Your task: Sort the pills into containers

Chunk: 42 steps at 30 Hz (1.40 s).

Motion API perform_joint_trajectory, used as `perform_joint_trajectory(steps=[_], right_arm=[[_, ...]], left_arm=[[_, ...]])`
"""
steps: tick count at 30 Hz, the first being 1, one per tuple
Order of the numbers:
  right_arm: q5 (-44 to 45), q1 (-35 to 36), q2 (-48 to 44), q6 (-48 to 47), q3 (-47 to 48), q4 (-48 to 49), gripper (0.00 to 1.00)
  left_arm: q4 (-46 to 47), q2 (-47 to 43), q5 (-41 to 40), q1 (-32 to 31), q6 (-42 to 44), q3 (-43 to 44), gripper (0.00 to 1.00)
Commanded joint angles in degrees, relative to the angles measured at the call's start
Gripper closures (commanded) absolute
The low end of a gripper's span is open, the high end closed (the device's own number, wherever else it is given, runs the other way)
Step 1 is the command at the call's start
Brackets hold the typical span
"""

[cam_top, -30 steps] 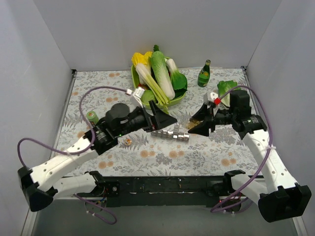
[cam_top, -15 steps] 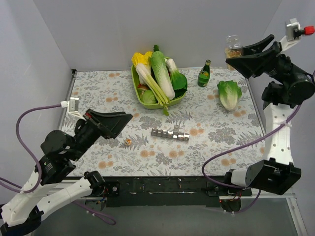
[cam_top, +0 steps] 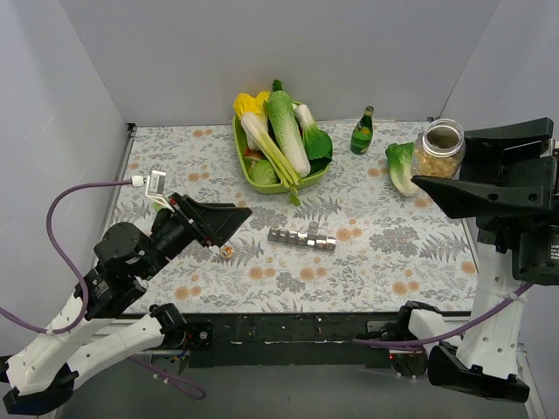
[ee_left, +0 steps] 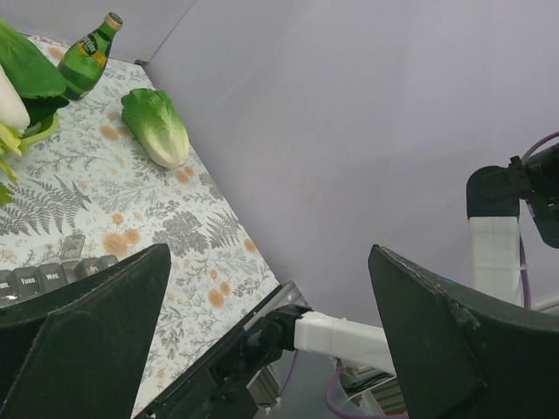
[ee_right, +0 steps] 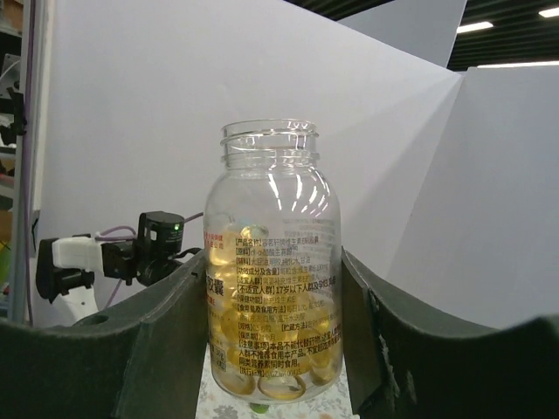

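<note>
Jar step: right pincer (ee_right: 272,297) clamped on clear glass jar of yellow pills (cam_top: 439,150), lid off, upright, held above right edge of floral worktop (cam_top: 376,253), just by loose green lettuce head (cam_top: 400,166). The left pincer (cam_top: 231,225) has jaws wide apart, empty, hovering left of silvery-grey strip of joined cube containers (cam_top: 302,237), which lies mid-worktop. Prob. step: bringing jar to strip for pouring. Next needs: jar moved left over one compartment, tilted slowly so pills don't overshoot. Vs half a sec ago: jar has gone up on right side, now higher; left arm barely shifted.
</note>
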Motion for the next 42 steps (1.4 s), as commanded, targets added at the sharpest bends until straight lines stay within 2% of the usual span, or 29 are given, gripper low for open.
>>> perform_joint_trajectory(steps=[1,3,4,5,6,7,8,9,10,11,12,13,14,15,16,18,21,22,23,24,26,29,33,36,37,39,40,41,42], right_arm=[[4.91,0.2,-3.97,-9.58,-2.06,-3.54,0.88],[6.23,0.2,-3.71,-16.34,-3.13,-19.05,0.88],[6.41,0.2,-3.28,-15.07,-3.65,-21.14,0.88],[6.67,0.2,-2.92,-10.45,-5.05,-17.42,0.89],[7.03,0.2,-2.66,-5.18,-5.85,-1.9,0.88],[7.55,0.28,-2.22,4.44,-5.07,4.52,0.87],[7.64,0.28,-2.22,5.67,-4.11,6.68,0.88],[7.38,0.2,-3.17,3.77,-4.01,3.13,0.89],[7.82,0.2,-4.75,-8.69,-5.92,-15.7,0.89],[9.65,0.28,-7.46,-15.17,-6.38,-31.99,0.88],[13.15,0.2,-7.58,-17.67,-7.95,-39.28,0.88],[12.4,0.2,-6.88,-13.78,-10.92,-29.96,0.89],[10.48,0.46,-5.4,-5.48,-14.17,-29.78,0.9],[10.02,1.85,-5.82,-4.7,-15.34,-29.69,0.9],[11.06,3.0,-6.86,-4.25,-16.74,-21.34,0.89],[9.85,4.32,-8.1,-4.51,-15.62,-15.47,0.89],[9.58,4.33,-11.09,-10.91,-15.43,-18.08,0.88],[9.14,4.33,-11.27,-10.41,-16.22,-17.57,0.88],[8.53,4.33,-10.4,-8.14,-17.44,-10.86,0.88],[6.61,4.41,-9.96,-2.9,-19.98,-8.71,0.88],[5.71,4.41,-11.43,-4.33,-23.15,-8.07,0.88],[0.28,4.41,-12.32,-12.58,-27.55,-9.73,0.88],[-12.26,5.29,-10.92,-17.42,-33.7,-6.22,0.89],[-20.01,7.83,-11.09,-34.08,-37.4,-18.21,0.9],[-21.0,8.54,-12.49,-49.53,-38.19,-34.36,0.9],[-20.75,10.73,-13.99,-67.09,-37.33,-54.28,0.9],[-19.79,13.09,-14.6,-77.01,-36.45,-70.05,0.89],[-18.21,16.07,-14.44,-89.21,-35.57,-76.12,0.89],[-18.02,17.23,-14.09,-94.72,-35.39,-81.58,0.89]], left_arm=[[0.99,-1.06,0.46,0.18,1.41,-2.13,0.02],[1.43,-0.54,0.99,0.18,1.06,-2.39,0.02],[1.69,-0.36,1.78,0.18,1.06,-2.22,0.02],[1.7,-0.18,2.05,0.18,1.06,-2.22,0.02],[1.61,-0.01,2.4,0.18,1.06,-1.96,0.02],[1.44,-0.01,2.49,0.18,1.15,-1.95,0.02],[1.43,-0.09,2.4,0.18,1.15,-2.21,0.02],[1.61,-0.18,2.31,0.18,1.06,-2.48,0.02],[2.04,-0.1,2.31,0.18,0.97,-2.83,0.02],[2.4,-0.01,2.49,0.18,0.97,-3.27,0.02],[2.84,-0.01,2.66,0.18,0.97,-3.53,0.02],[3.45,0.43,3.01,0.18,0.88,-3.97,0.02],[3.54,0.69,3.62,0.18,0.88,-3.97,0.02],[3.37,0.87,3.89,0.18,1.06,-4.06,0.02],[3.28,0.96,4.15,0.18,1.15,-4.06,0.02],[3.02,0.78,4.16,0.18,1.5,-4.41,0.02],[3.63,0.61,4.16,0.18,1.94,-5.73,0.02],[3.89,0.7,4.42,0.18,2.29,-6.08,0.02],[3.98,1.04,4.59,0.18,2.38,-6.34,0.02],[4.33,1.31,5.29,0.18,2.55,-6.52,0.02],[4.42,1.84,5.3,0.18,3.34,-6.87,0.02],[4.16,2.1,7.58,0.18,4.48,-7.4,0.02],[3.72,2.54,7.85,0.18,5.98,-7.84,0.02],[2.67,2.89,7.59,0.18,7.47,-7.32,0.02],[2.32,3.07,7.5,0.18,7.82,-7.23,0.02],[1.18,3.07,7.23,0.18,9.23,-6.96,0.02],[0.91,3.24,7.15,0.18,9.67,-7.05,0.02],[0.38,3.24,7.23,0.18,10.02,-7.05,0.02],[0.2,3.16,7.32,0.18,10.37,-7.22,0.02]])
